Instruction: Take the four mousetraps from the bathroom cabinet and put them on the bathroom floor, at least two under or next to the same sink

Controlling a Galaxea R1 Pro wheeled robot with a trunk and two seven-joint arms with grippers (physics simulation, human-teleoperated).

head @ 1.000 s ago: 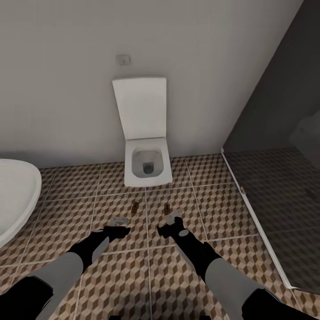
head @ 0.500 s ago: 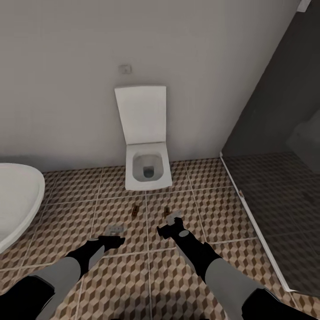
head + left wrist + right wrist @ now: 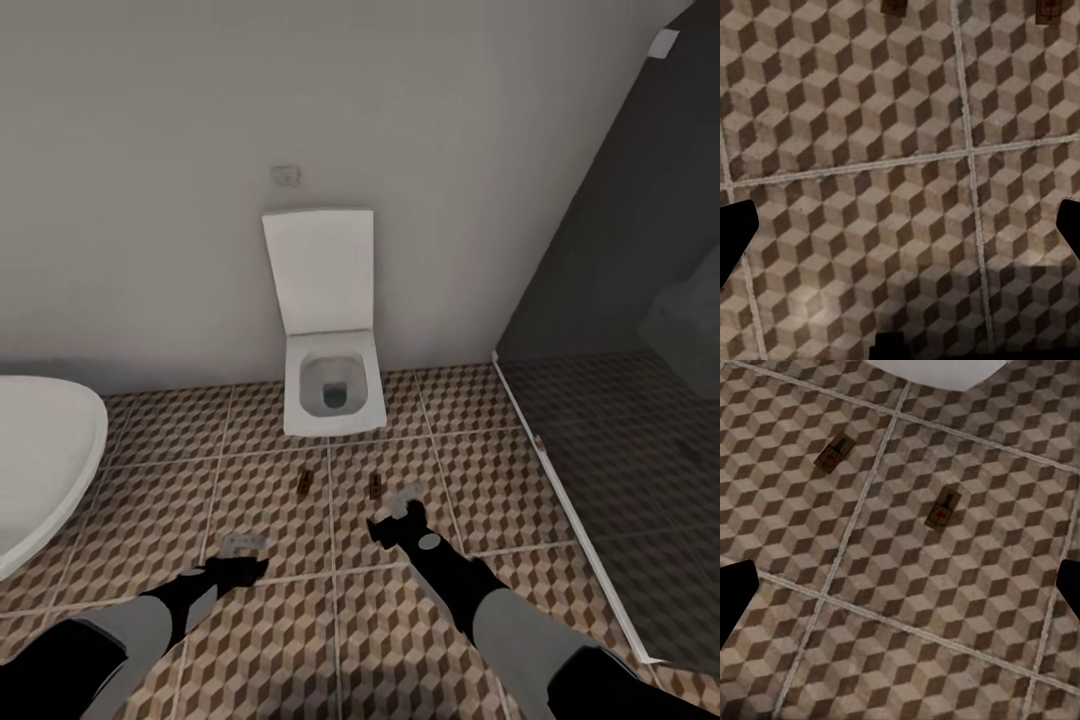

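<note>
Two mousetraps lie flat on the bathroom floor (image 3: 280,620) in front of the toilet: one (image 3: 303,483) on the left, the other (image 3: 375,486) on the right. In the right wrist view both mousetraps (image 3: 834,454) (image 3: 943,508) are small wooden boards with a reddish spot. The left wrist view cuts them at its edge (image 3: 894,6) (image 3: 1048,7). My left gripper (image 3: 240,548) (image 3: 900,232) hangs open over bare tiles, short of the traps. My right gripper (image 3: 400,510) (image 3: 900,589) is open and empty, close beside the right trap. The cabinet and the bathroom sink are out of view.
A white toilet (image 3: 330,395) with its lid up stands against the back wall. A large white oval bathtub (image 3: 40,460) fills the left edge. A dark glass shower screen (image 3: 610,330) with a white floor rail closes off the right side.
The whole picture has shifted: the camera has drawn back from the toilet. Both arms sit lower in the view, the left one more. The two mousetraps have stayed put on the tiles.
</note>
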